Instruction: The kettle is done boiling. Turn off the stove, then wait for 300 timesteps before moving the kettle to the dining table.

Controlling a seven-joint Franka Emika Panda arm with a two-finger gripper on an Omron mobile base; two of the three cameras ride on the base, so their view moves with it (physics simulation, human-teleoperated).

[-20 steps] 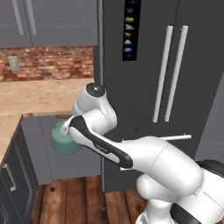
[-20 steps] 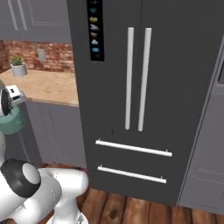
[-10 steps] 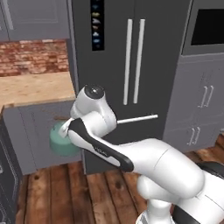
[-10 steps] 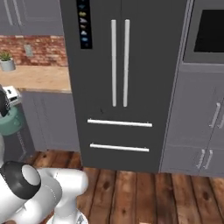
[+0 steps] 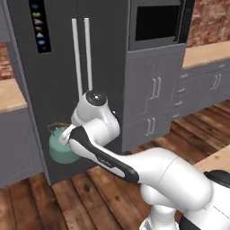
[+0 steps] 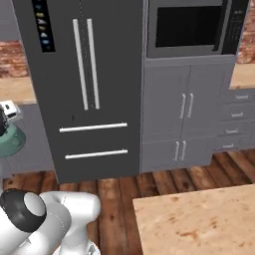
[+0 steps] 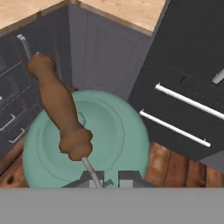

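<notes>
Carrying kettle (image 5: 60,146) mid-air, far left in left base view, low, in front of dark fridge (image 5: 49,67) lower door, above wood floor (image 5: 58,197). Same kettle at far left edge of right base view (image 6: 10,139), partly cut off. Hung directly under pincer (image 7: 107,178) in hand view: teal body (image 7: 109,131) fills centre, brown handle (image 7: 59,111) arching over it, long axis running from upper left down to the thin wire end at the pincer. Pincer clamped nearly fully shut on that thin wire end of handle, fingertips (image 7: 129,177) barely apart; body hanging free, no contact w/ fridge or floor as far as visible.

Moving rightward: fridge w/ two vertical bars, then grey cabinets (image 5: 152,94) w/ built-in black oven (image 5: 157,22) above. Further right, light-wood speckled corner of dining tabletop (image 6: 199,224) at lower right of right base view, also a sliver at right edge of left base view (image 5: 220,159).

Key relation, judged: tabletop lies right of and nearer the base than the kettle, well apart, whole arm in between. Next move prob. a wide swing rightward across the body, or more base turning, keeping kettle level; thin-wire grip looks prone to swinging.
</notes>
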